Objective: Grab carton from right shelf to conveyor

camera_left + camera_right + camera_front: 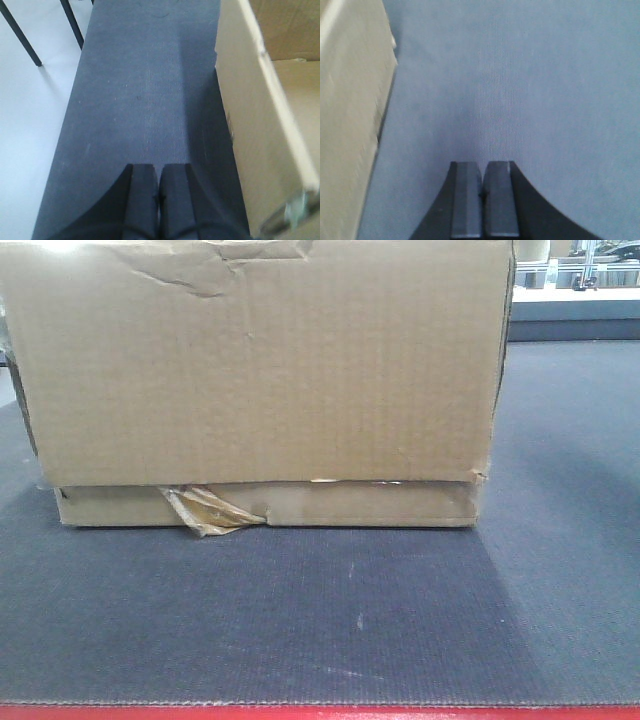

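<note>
**Front view: carton down on the belt, both claws closed and clear**

Front view shows the carton (260, 380) sitting flat on the conveyor (320, 620), its wide creased face toward the camera, the narrow flap band along the bottom and the wrinkled tape strip (205, 510) hanging from it. The red edge strip (320, 713) runs along the near side of the belt.

Left claw (159, 195) has its jaws pressed together, holding nothing, over bare belt with the carton's side wall just beside it. Right claw (482, 192) is likewise closed and empty, the carton's other side at the left edge of its view.

Judging from this, the placing looks done and the step in hand is the withdrawal. To do it well, pull both arms straight away from the carton's sides without brushing them, so the carton is not nudged or skewed on the belt.

Hidden: the carton blocks part of the white shelf behind the belt. The carton's top and back are cut off in the front view, and both wrist views blur its edges, but neither claw touches cardboard.
</note>
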Controlling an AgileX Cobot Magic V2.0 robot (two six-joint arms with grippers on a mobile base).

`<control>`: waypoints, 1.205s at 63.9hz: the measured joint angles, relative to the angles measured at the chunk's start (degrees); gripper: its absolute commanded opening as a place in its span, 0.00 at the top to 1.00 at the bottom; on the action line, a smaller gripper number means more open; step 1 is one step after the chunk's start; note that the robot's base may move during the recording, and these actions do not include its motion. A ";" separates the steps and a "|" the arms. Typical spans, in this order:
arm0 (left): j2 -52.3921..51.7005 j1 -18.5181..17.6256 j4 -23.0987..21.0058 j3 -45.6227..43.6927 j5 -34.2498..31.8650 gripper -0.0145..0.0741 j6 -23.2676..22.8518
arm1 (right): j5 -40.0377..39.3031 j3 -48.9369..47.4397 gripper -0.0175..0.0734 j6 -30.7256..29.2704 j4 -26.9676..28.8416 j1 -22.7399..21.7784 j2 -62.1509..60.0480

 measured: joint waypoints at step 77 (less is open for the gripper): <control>-44.23 0.11 -2.25 30.38 -12.46 0.83 0.00 | -28.36 44.40 0.89 0.00 0.00 -0.13 -61.00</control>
